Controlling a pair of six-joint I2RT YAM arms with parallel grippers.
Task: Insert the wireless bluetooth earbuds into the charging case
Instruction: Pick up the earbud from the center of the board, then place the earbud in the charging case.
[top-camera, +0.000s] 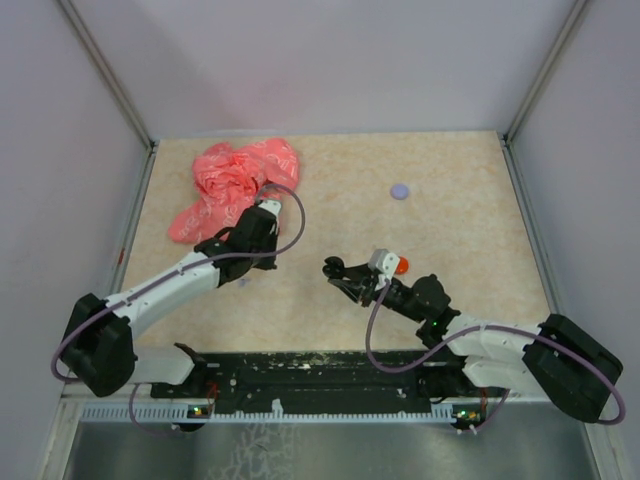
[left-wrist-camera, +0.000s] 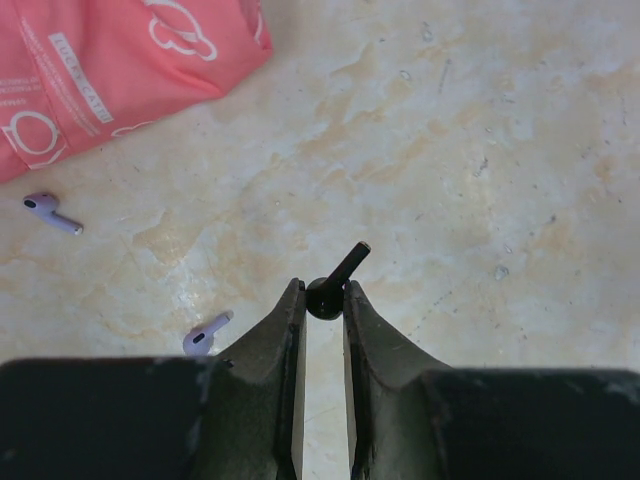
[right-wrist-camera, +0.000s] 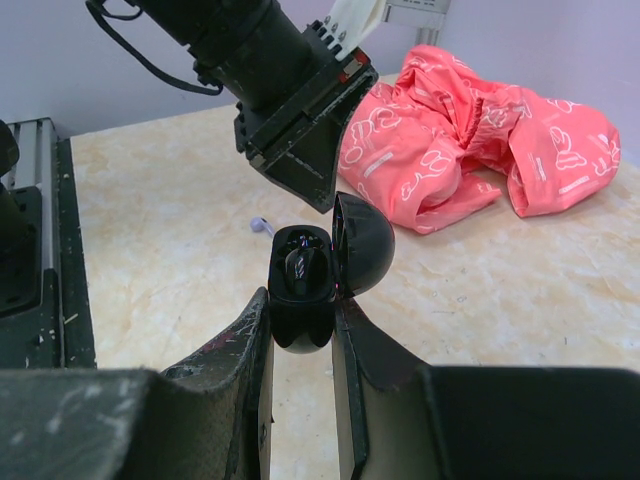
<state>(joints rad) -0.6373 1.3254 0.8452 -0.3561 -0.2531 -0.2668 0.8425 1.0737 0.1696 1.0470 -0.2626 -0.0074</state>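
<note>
Black bud (left-wrist-camera: 327, 297): head pinched between the tips of the left end effector (left-wrist-camera: 322, 292), which is clamped on it. The stem juts out ahead of the tips, slanting up and to the right in the left wrist view. It sits low over the surface (left-wrist-camera: 480, 150), lifted, not touching.

Case (right-wrist-camera: 302, 300): lower body clamped in the right end effector (right-wrist-camera: 300, 305), lid (right-wrist-camera: 362, 245) swung open to one side, interior showing in the right wrist view. Something dark sits inside; which well is free is unreadable.

Relation for the coming move (judgement): the case lies to the right of the bud, with bare surface between. The left arm carries the bud, and the stem axis will likely need turning to enter stem-first.

A purple bud (left-wrist-camera: 52, 212) and a second purple bud (left-wrist-camera: 207, 333) lie loose left of the tips, with a pink bag (left-wrist-camera: 110, 60) beyond.
</note>
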